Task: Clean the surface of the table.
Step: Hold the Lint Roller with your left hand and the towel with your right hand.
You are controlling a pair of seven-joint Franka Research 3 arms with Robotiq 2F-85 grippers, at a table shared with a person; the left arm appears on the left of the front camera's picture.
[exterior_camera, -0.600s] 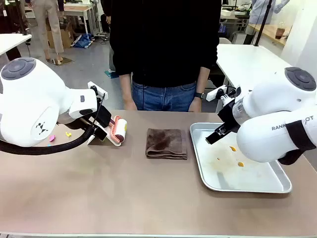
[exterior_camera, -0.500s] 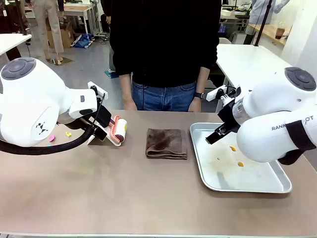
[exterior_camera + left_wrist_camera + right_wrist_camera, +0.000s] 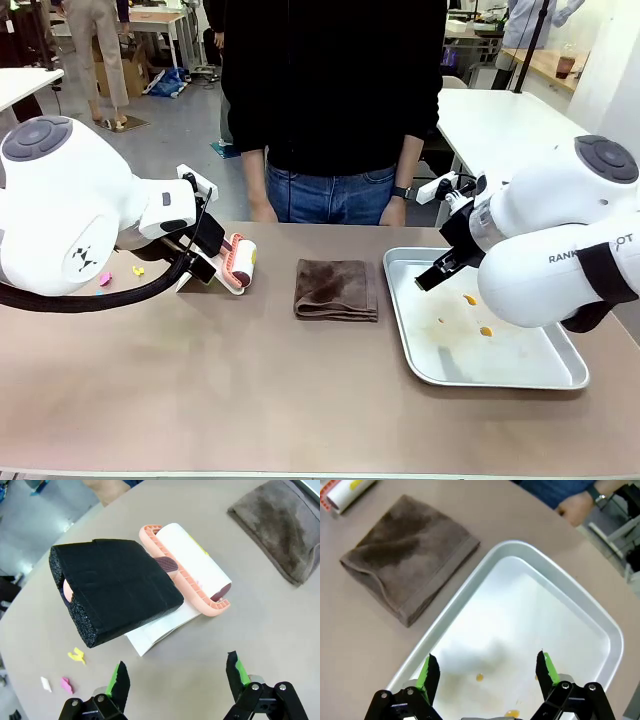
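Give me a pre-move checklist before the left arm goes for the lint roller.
1. Left gripper open and empty: ok.
2. Right gripper open, above the tray: ok.
3. Lint roller foam handle ahead of the left gripper, nothing between: ok.
4. Person's hands off the roller, at the far edge: ok.
5. Table free of scraps: not ok.
6. Roller sheet fresh: cannot tell.

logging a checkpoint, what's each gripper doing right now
left gripper: open, empty, pointed at the lint roller
right gripper: open, empty, over the tray
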